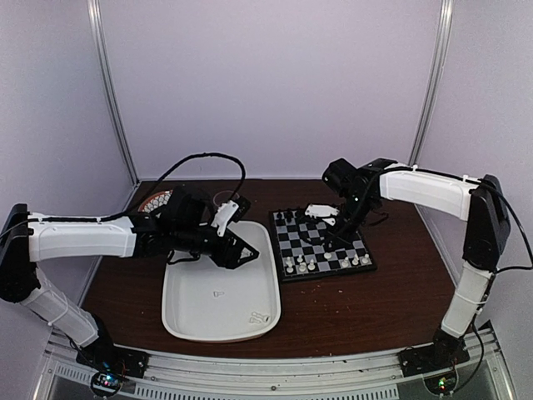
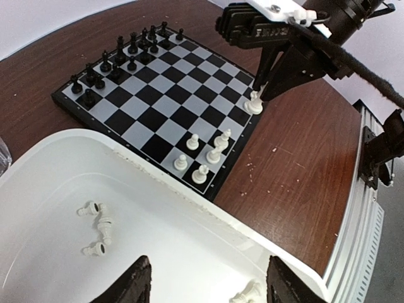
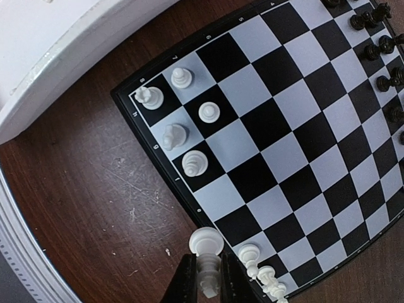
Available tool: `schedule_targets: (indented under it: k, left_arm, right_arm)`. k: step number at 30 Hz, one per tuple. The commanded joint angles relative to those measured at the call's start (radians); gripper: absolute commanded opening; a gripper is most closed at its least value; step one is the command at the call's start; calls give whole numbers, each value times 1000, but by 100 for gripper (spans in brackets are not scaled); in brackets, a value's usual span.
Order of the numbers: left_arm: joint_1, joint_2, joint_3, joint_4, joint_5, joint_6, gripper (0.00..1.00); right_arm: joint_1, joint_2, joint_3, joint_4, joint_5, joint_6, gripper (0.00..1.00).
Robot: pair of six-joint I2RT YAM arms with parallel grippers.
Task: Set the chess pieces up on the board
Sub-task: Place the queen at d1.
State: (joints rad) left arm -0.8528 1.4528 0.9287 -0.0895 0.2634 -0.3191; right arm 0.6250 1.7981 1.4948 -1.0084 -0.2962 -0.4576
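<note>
The right gripper point(image 3: 208, 284) is clenched on a white chessman point(image 3: 207, 243), a pawn by its round head, held upright over the rim of the board point(image 3: 252, 180). Three more white men stand in a row just to one side of its fingers, so I'd judge this is the placing step. Next, the piece likely has to be brought down square onto its own check before the jaws part. Its base is clear of the board. The left gripper point(image 2: 208, 287) hangs released over the white tray point(image 2: 170, 246), nothing between its fingers. Loose white pieces point(image 2: 96, 226) lie toppled ahead of it to one side, and one more, cut off by the frame, lies close by one fingertip. The black chessmen point(image 2: 120, 57) crowd the board's far corner, too small to tell apart.
</note>
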Motion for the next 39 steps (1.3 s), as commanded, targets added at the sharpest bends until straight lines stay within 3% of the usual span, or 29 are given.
schedule_targets:
  k: [1,14,39]
  left_arm:
    - [13,-43,1,-8,-79,17,63]
    - [31,-45,19,-15,-131,5,63]
    - [34,-39,-6,-14,-131,-13,64]
  right_arm:
    - [2,25,-20,56,83,-16,0]
    - [10,35,-93,143,44,-1,2]
    - [19,94,-87,152,46,5,3]
